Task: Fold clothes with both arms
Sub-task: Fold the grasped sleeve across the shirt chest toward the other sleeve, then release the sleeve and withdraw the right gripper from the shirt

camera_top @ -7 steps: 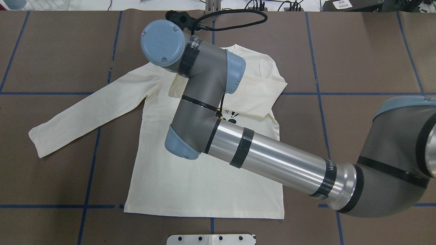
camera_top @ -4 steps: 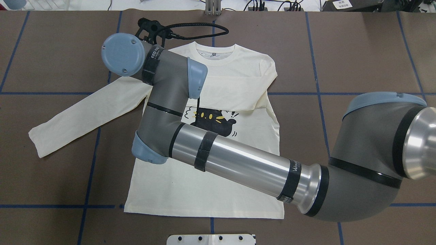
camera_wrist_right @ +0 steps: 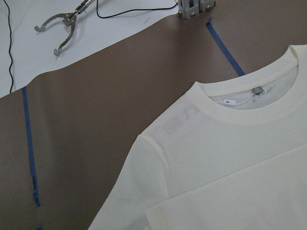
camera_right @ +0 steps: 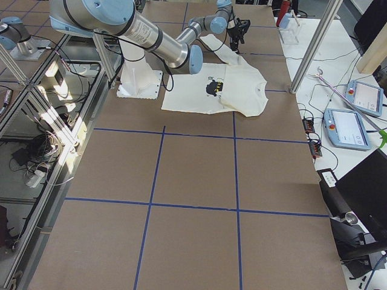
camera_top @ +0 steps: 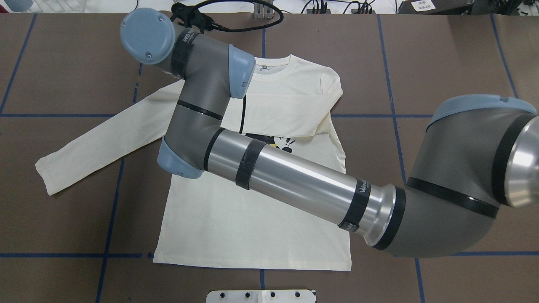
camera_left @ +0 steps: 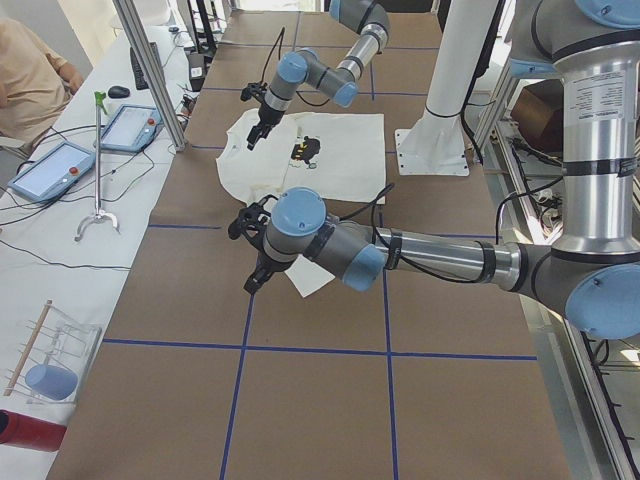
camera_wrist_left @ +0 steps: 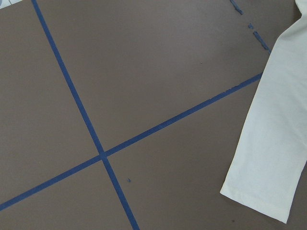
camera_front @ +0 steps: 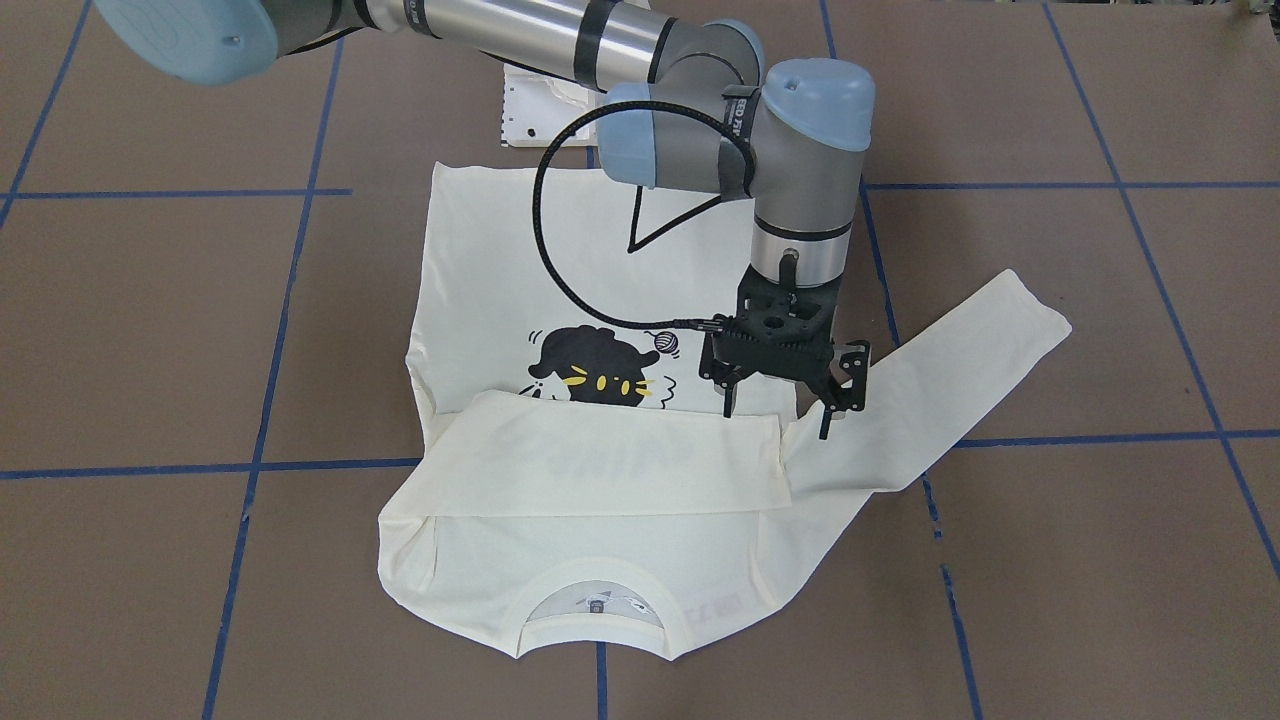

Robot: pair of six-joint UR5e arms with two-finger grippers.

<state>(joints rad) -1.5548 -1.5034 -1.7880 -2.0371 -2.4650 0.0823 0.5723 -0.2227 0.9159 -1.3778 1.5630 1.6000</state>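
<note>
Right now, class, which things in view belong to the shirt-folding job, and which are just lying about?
Job: cream long-sleeved shirt with black cat print; grey-and-silver right arm; grey-and-silver left arm.
Lying about: silver metal grabber tool; blue-edged touch-screen pendant; red cylinder.

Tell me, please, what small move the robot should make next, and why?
Probably bring the left gripper over the edge of the shirt body where the folded sleeve's end lies and down to grasp it. One sleeve already lies folded across the shirt, the other lies flat, and the right gripper hangs open and empty.
</note>
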